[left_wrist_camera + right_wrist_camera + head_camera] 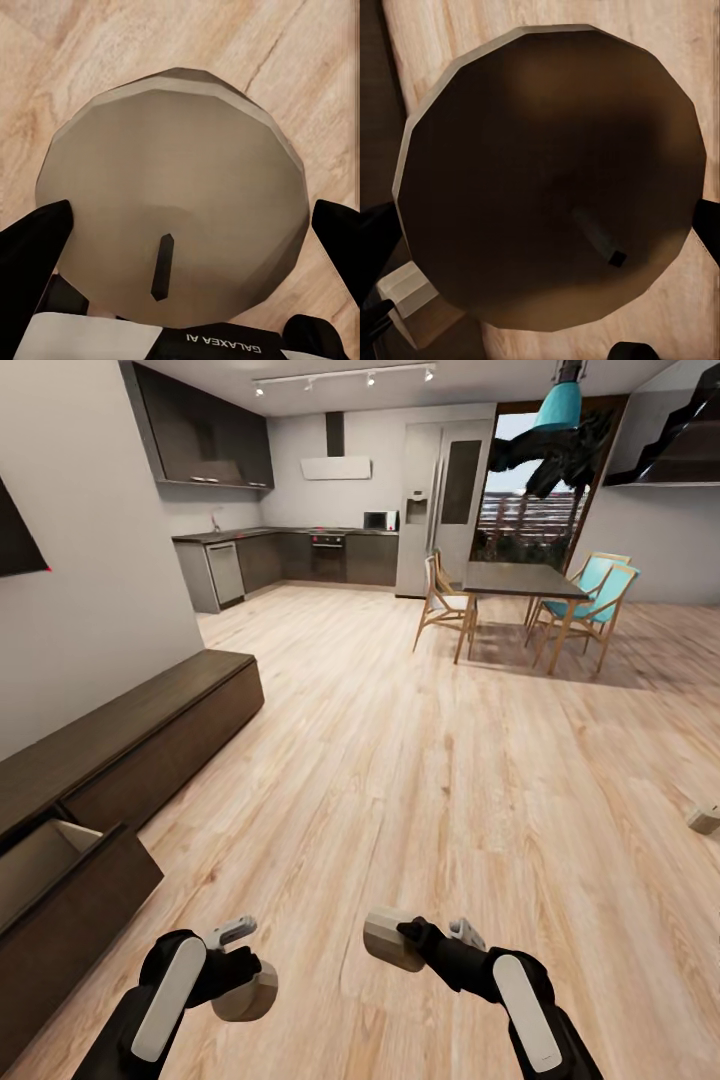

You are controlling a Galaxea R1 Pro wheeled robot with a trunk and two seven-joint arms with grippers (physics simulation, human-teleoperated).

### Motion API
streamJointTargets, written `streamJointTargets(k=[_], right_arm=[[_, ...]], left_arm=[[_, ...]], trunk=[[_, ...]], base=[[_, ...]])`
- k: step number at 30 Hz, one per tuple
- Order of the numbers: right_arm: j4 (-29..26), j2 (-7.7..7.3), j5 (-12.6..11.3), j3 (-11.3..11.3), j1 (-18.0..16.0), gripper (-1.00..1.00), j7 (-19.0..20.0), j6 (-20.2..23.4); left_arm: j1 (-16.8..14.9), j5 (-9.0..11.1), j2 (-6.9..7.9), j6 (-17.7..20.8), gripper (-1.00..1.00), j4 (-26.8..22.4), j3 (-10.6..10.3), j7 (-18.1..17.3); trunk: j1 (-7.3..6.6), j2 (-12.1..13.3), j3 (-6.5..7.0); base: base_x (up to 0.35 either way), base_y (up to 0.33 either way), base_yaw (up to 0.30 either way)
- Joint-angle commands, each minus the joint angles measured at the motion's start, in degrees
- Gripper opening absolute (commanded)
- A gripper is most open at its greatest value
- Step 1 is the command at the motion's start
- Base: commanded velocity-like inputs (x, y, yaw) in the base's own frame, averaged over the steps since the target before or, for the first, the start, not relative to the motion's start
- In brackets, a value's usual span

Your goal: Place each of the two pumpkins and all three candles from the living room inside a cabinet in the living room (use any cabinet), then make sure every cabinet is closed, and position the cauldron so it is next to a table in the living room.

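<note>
My left gripper (243,972) is shut on a beige-grey candle (246,997), held low over the plank floor. In the left wrist view that candle (176,187) shows its flat top and dark wick between the black fingers (34,251). To its right, my right gripper (408,938) is shut on a second candle (390,940). The right wrist view shows this candle (547,172) in shadow, wick up. A third candle (705,818) lies on the floor at the far right edge. The dark-brown cabinet (150,730) runs along the left wall, its nearest drawer (45,860) pulled open with a pale inside.
Open wood floor (400,760) stretches ahead. A dining table (520,582) with wooden chairs stands at the back right by the glass doors. The kitchen counter (290,555) and a fridge line the far wall. A white wall (90,590) rises above the cabinet.
</note>
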Motion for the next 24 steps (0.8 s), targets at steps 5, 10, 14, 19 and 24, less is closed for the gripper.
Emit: streamJointTargets(k=[5,10,14,19,24], right_arm=[[-0.07,0.15,-0.22,0.14,-0.03,-1.0,-0.79,0.23],[-0.16,-0.08,0.22,1.54,-0.1,-1.0,-3.13,0.29],[0.04,-0.08,0.83,7.22,-0.53,-1.0,-11.01,0.13],[0.11,0.4,4.76,11.07,-0.8,-1.0,-23.92,0.17],[5.93,0.25,5.63,16.02,-0.85,-1.0,-25.39,-1.37]], left_arm=[[-0.03,0.57,0.02,0.11,-1.0,-0.06,-0.02,0.56],[-0.03,0.57,-0.1,0.13,-1.0,-0.06,-0.02,0.59],[-0.03,0.57,-0.15,0.13,-1.0,-0.06,-0.02,0.57],[-0.03,0.54,-0.24,0.02,-1.0,0.87,-1.32,0.75],[-0.03,0.53,-0.24,-1.63,-1.0,2.82,-3.23,0.78]], trunk=[[0.0,-0.02,-0.05],[0.0,-0.02,-0.05],[0.0,-0.02,-0.06],[0.0,-0.02,-0.22],[0.0,-0.02,-0.53]], base=[[0.011,-0.036,0.0],[0.001,-0.002,0.0],[0.0,0.0,0.081],[0.0,0.0,0.251],[0.0,0.0,0.213]])
